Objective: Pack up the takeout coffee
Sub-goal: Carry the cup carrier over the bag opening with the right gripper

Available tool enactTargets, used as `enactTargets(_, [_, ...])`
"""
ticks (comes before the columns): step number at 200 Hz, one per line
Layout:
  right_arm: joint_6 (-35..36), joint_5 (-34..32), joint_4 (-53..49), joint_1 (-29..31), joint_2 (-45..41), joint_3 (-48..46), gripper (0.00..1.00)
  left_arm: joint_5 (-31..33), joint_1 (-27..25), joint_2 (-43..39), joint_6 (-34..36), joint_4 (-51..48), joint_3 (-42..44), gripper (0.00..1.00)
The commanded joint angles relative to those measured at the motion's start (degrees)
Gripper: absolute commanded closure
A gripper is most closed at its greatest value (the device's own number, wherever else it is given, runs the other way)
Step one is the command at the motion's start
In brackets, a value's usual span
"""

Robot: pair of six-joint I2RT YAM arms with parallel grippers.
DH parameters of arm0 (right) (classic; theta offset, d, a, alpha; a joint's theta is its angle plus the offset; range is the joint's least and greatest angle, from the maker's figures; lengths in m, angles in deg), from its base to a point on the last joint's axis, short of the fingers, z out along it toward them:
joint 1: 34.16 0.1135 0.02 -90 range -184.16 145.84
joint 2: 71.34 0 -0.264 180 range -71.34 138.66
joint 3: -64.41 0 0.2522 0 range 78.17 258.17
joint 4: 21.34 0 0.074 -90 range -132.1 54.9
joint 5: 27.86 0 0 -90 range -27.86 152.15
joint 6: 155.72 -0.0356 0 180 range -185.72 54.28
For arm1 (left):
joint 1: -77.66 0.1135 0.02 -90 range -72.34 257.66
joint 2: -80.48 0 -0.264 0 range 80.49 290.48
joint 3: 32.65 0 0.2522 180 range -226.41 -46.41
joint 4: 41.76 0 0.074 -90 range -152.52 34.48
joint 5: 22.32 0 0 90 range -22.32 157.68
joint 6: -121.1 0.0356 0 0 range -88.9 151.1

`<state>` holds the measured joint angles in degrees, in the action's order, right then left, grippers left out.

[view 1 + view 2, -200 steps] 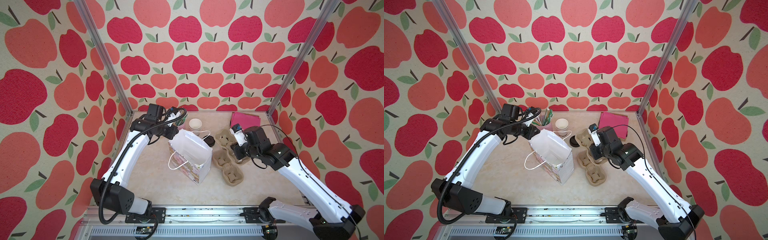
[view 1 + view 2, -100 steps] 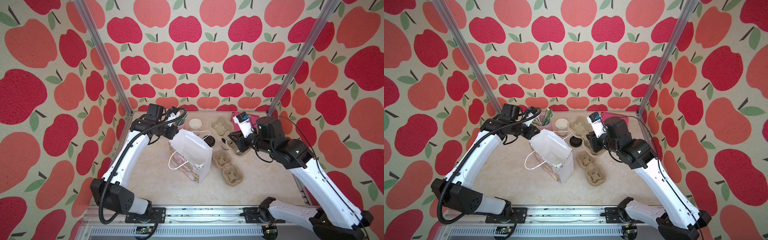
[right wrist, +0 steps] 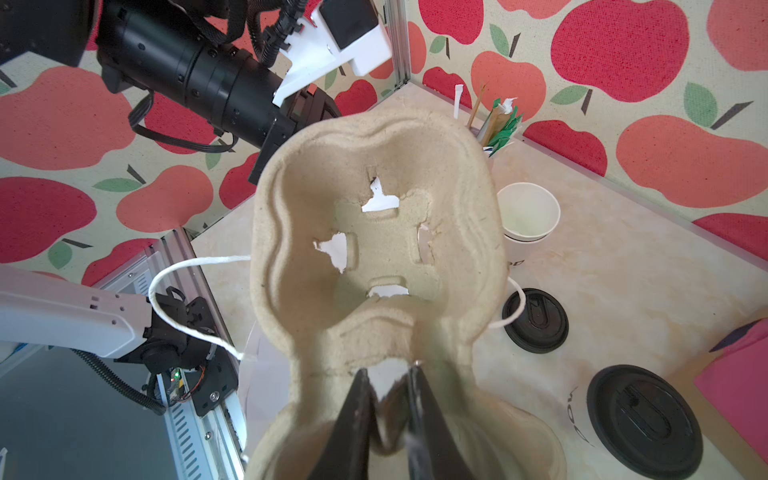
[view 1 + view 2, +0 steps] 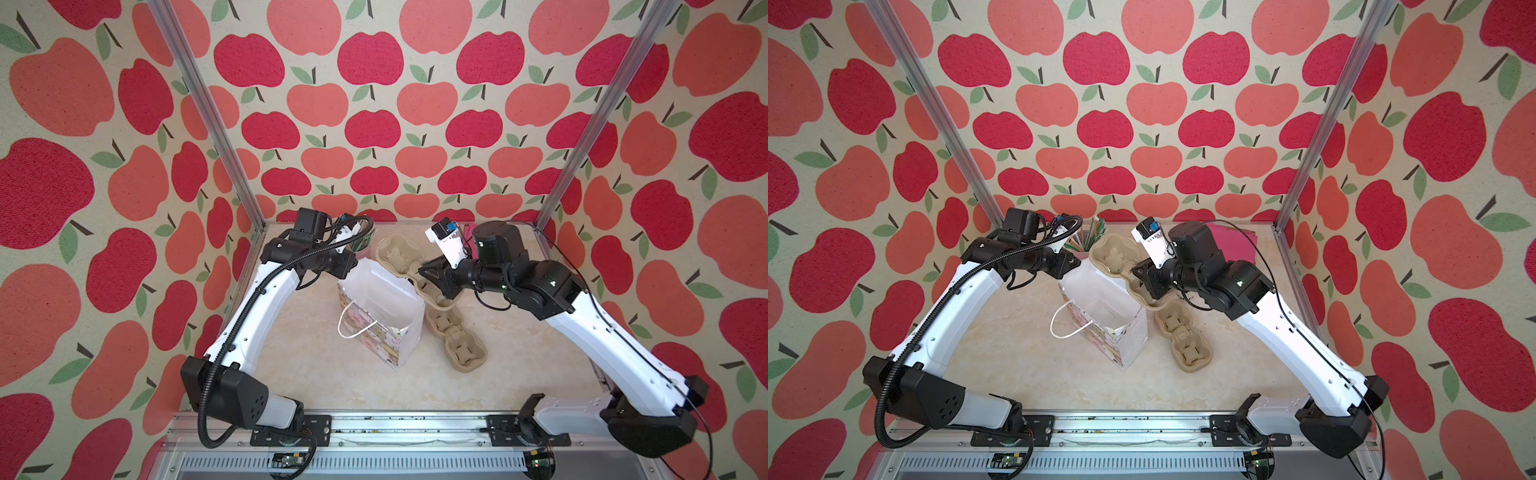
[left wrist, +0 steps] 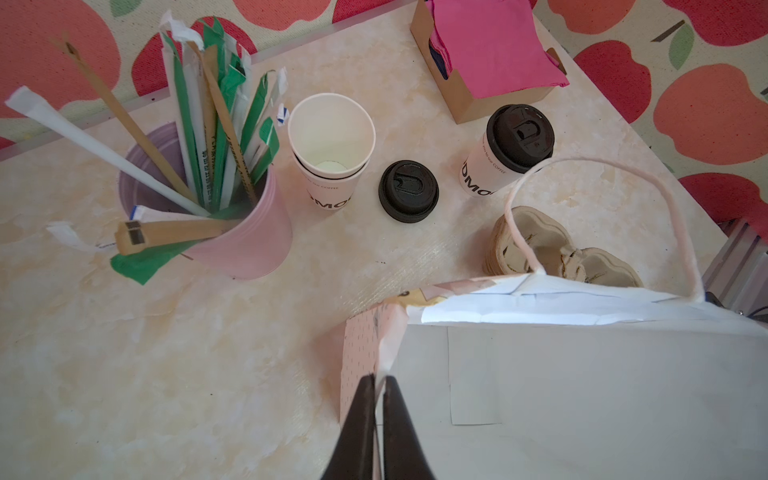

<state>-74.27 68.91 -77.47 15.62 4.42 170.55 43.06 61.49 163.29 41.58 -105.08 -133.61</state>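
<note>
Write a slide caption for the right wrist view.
Right gripper pinching a pulp cup carrier at its waist; lidded coffee cup, loose black lid and stacked white cups beyond.

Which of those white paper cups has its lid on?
The single cup beside the box of pink napkins: a black lid caps it. The nested stack by the pink straw cup is open, and a second lid lies loose between them.

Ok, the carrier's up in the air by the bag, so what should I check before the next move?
1. Left hand pinching paper bag rim: ok.
2. Right hand gripping pulp cup carrier: ok.
3. Bag mouth open: ok.
4. Carrier centred over bag mouth: cannot tell.
5. Coffee cup upright, black lid on: ok.
</note>
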Motion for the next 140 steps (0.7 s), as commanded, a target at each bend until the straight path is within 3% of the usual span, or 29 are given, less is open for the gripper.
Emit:
enactTargets(1, [-3.0, 2.7, 3.5, 0.8, 1.9, 2.8, 0.82, -0.8, 0.2, -1.0, -1.2, 1.1, 1.0, 0.91])
enactTargets(140, [-13.0, 7.0, 11.7, 2.0, 10.7, 5.3, 0.85, -11.3, 6.2, -3.1, -6.0, 7.4, 5.9, 0.93])
